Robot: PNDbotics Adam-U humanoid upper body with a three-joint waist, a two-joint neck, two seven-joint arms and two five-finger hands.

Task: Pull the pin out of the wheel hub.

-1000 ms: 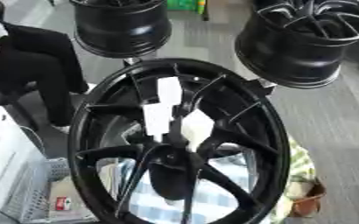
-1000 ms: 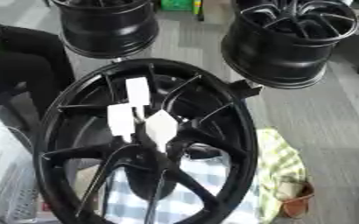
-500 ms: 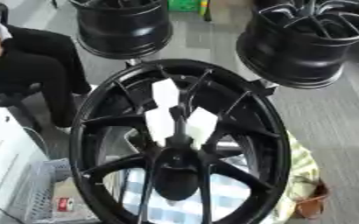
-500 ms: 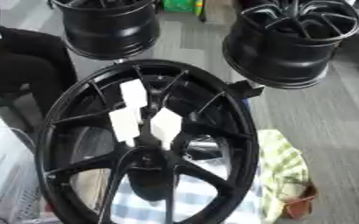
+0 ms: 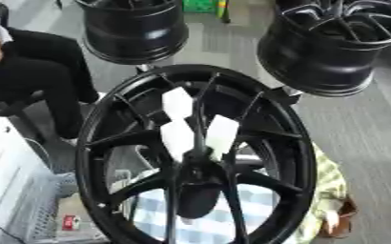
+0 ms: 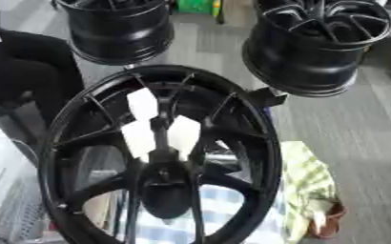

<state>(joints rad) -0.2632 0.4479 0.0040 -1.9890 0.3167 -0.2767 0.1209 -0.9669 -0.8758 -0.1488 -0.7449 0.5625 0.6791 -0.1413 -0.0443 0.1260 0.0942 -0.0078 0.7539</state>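
White tabs (image 5: 180, 125) have turned anticlockwise with the wheel — no hands visible.

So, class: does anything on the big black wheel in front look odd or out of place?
Yes: three white pieces sit among the spokes above the hub of the black wheel, stark against the metal. What they are cannot be told. No robot hand is in view.

A grey floor (image 5: 374, 128) carries it all. The big black wheel (image 5: 299, 143) stands up in the middle, and it is the landmark here. Behind the wheel, two more black wheels stand: one (image 5: 136, 28) to the far left, one (image 5: 332, 45) to the far right. A checked cloth (image 5: 207, 224) lies under the wheel. A white basket (image 5: 15, 200) sits left of the wheel.
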